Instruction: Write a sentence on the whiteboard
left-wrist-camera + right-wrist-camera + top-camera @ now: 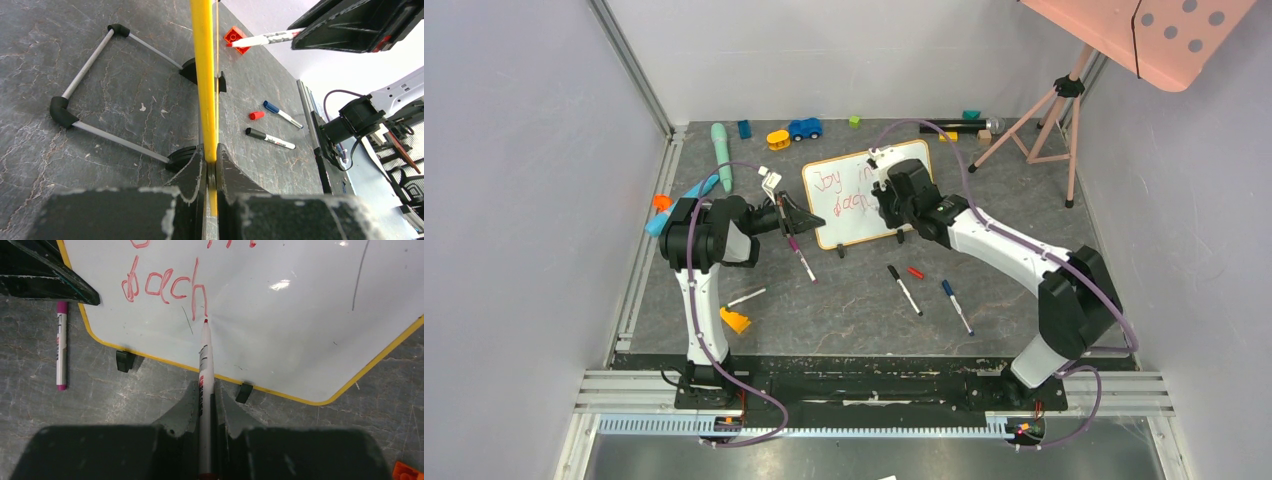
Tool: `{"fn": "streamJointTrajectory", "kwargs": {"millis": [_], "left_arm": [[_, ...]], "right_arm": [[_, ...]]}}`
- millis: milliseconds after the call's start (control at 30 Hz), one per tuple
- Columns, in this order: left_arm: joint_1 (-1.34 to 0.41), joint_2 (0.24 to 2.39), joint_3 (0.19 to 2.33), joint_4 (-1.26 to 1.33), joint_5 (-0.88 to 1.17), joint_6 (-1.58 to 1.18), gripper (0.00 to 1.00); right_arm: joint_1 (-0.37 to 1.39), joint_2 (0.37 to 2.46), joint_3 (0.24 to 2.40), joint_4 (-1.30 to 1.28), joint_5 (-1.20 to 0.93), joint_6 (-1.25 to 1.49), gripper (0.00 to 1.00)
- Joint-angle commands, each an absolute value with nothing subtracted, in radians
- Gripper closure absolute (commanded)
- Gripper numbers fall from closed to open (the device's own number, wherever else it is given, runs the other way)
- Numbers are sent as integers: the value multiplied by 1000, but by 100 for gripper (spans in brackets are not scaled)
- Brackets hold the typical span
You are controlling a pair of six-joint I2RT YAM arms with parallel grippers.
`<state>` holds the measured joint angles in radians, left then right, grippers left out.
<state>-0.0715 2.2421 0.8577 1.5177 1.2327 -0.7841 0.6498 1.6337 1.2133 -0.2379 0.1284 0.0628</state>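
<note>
Two-line red sentence [162, 287] | whiteboard [300, 330] white, yellow-framed, rounded corners

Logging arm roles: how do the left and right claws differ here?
The left claw is shut on the whiteboard at its yellow frame edge; the right claw is shut on a red marker. The left touches the board directly; the right holds the marker tip just off it, by the sentence. Both are shut.
</note>
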Motion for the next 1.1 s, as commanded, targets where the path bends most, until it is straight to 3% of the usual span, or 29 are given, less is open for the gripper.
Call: {"fn": "streamJointTrajectory", "kwargs": {"millis": [0,1067], "left_arm": [[-92,2284,838,1557,1350,-688,98],[-91,2289,850,1557,1339,-695,98]], "right_arm": [[644,1536,1260,-246,93,35,100],[624,1552,1216,-199,168,36,100]]}}
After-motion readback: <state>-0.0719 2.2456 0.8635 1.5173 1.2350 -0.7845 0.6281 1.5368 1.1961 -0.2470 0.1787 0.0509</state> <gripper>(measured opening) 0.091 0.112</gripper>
